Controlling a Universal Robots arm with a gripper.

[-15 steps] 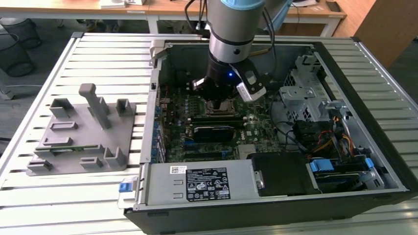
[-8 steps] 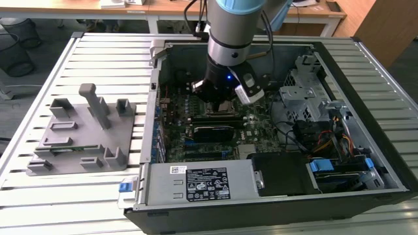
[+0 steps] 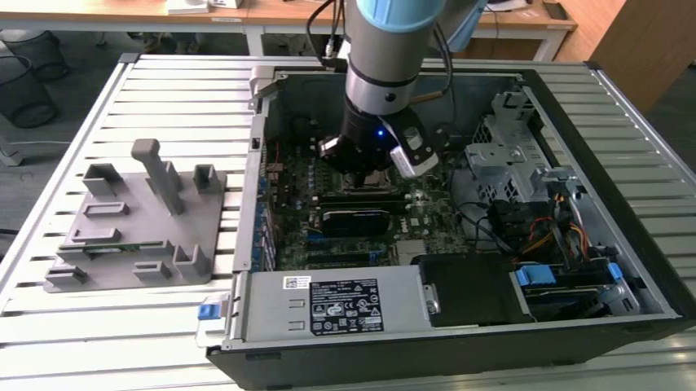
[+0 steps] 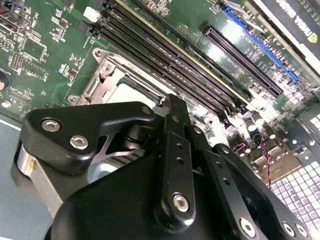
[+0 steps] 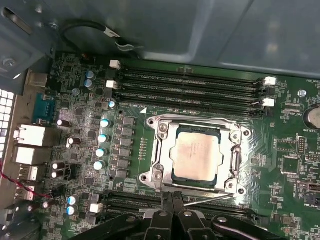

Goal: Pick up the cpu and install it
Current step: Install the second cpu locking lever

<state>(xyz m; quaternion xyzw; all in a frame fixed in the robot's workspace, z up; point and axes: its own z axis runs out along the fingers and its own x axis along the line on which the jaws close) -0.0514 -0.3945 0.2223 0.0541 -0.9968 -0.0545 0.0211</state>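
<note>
Inside the open computer case (image 3: 609,269) on the desk (image 3: 163,318), the exterior view gives us the arm (image 3: 381,73) reaching down over the motherboard (image 3: 435,216), with a grey fixture (image 3: 142,220) at nine o'clock of the case. In the first wrist view we see the cpu (image 5: 195,156) lying flat in its socket frame (image 5: 161,150): a square silver lid with a dark rim, edges parallel to the memory slots (image 5: 190,87). The tool (image 5: 171,200) hovers by the frame's edge, fingers pressed together and empty.

Silver cpu (image 5: 195,154), green motherboard (image 5: 280,165)
</note>
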